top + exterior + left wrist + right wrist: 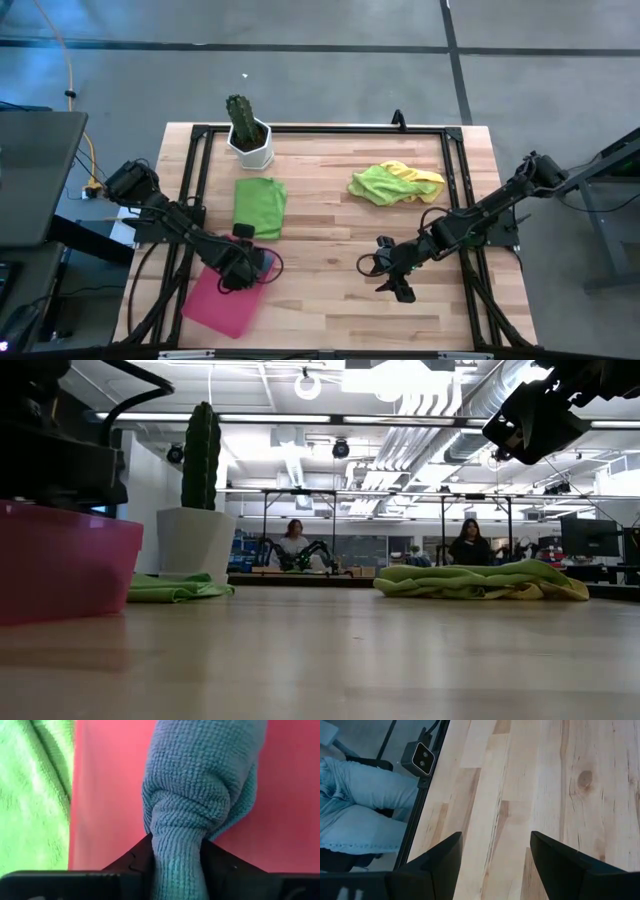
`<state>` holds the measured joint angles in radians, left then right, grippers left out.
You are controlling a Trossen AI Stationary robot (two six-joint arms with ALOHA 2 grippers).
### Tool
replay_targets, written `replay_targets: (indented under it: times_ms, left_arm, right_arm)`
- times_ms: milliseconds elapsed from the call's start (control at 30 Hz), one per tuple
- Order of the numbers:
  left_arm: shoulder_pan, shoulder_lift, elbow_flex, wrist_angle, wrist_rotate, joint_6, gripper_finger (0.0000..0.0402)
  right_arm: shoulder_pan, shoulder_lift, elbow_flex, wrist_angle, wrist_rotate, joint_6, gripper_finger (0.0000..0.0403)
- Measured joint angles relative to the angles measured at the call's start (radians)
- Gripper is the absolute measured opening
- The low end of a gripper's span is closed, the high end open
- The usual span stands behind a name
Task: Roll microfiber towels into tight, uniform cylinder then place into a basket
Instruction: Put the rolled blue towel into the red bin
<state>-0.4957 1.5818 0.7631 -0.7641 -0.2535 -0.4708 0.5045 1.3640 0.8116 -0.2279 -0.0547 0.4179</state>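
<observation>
Left gripper (175, 870) jaws pinch the ribbed teal towel (200, 785) — over the smooth pink basket (110, 795).

Rolled teal towel (195, 795) lies in pink basket (215, 300).

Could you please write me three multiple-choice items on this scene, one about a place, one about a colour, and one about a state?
1. Where is the teal towel?
A. over the pink basket
B. beside the cactus pot
C. under the right gripper

2. What colour is the towel lying flat just below the pot in the high view?
A. yellow
B. green
C. white

3. How is the right gripper?
A. shut on a towel
B. open and empty
C. resting in the basket

Answers: 1 A, the left wrist view shows the teal towel between the left gripper's fingers against pink. 2 B, the flat cloth is green. 3 B, the fingers stand apart over bare table.
</observation>
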Motion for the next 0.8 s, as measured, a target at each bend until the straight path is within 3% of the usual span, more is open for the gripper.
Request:
replay_targets:
  times_ms: [400, 800]
  left_arm:
    - [0.000, 0.005, 0.097, -0.121, 0.034, -0.069, 0.0155]
    - [0.001, 0.004, 0.130, -0.250, 0.033, -0.050, 0.0164]
  right_arm:
    - [0.000, 0.000, 0.000, 0.000, 0.000, 0.000, 0.0227]
    - [0.000, 0.000, 0.000, 0.000, 0.000, 0.000, 0.0227]
